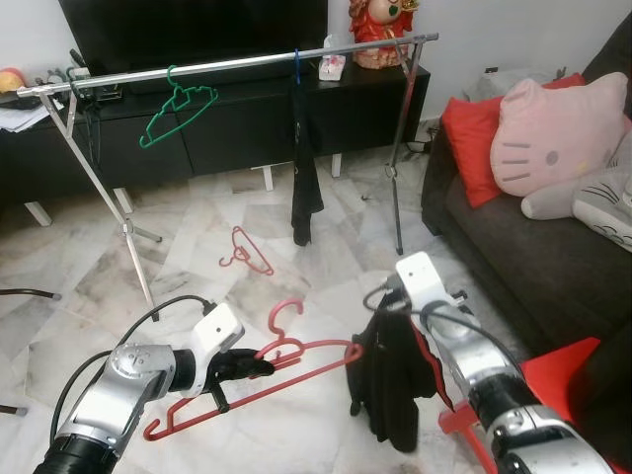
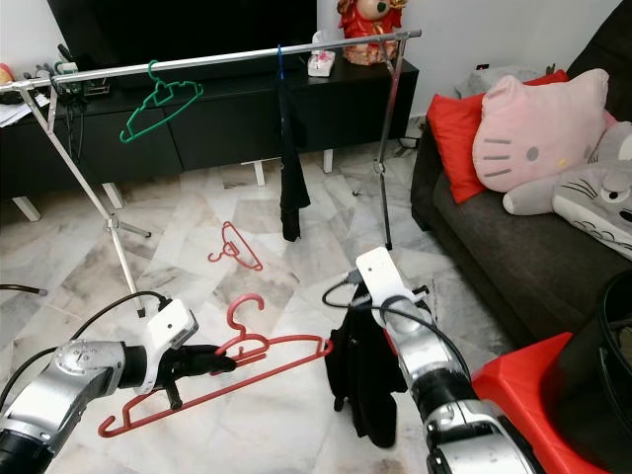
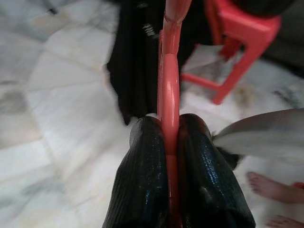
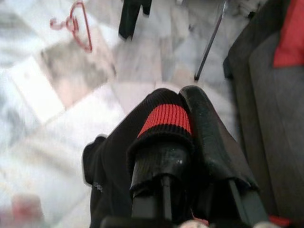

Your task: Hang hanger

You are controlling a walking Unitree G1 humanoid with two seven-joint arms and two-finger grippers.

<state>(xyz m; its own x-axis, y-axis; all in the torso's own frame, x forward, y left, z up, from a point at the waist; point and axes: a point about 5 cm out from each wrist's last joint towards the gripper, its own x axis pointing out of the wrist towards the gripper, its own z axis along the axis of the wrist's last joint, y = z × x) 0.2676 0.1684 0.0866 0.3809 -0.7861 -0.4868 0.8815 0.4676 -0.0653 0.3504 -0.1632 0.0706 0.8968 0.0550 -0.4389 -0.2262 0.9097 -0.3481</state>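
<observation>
nearest the robot, the left claw (image 1: 259,366) is clamped on a red hanger (image 1: 296,355), its two black fingers (image 3: 142,185) pressed tight against either side of the plastic just below the hook. the hanger is held in the air above the marble floor (image 1: 197,267), slanting from low on the near left up toward the right. its right tip meets a black garment (image 1: 393,385), which hangs limp from the right claw (image 4: 183,114). that claw is closed on a ribbed cuff (image 4: 166,118) of the garment, black with a red band, wrapped over one finger.

at the near right stands a red plastic stool (image 2: 533,395). in the left wrist view a person's bare foot (image 3: 270,186) rests on the floor beyond the hanger.

a little farther, a second red hanger (image 1: 245,251) lies flat on the floor, left of centre.

behind it a silver clothes rail (image 1: 237,64) on thin metal legs spans the room from left to right. a green hanger (image 1: 176,111) hangs tilted on its left part, and a dark garment (image 1: 304,188) hangs from a blue hanger (image 1: 296,67) near its middle.

on the right is a dark sofa (image 1: 513,267) with a red cushion (image 1: 472,148), a pink cat-face cushion (image 1: 558,133) and a grey plush toy (image 1: 607,212).

farthest, a long black cabinet (image 1: 247,118) runs along the wall, carrying a dark television (image 1: 193,30) and a red figurine (image 1: 380,30).
</observation>
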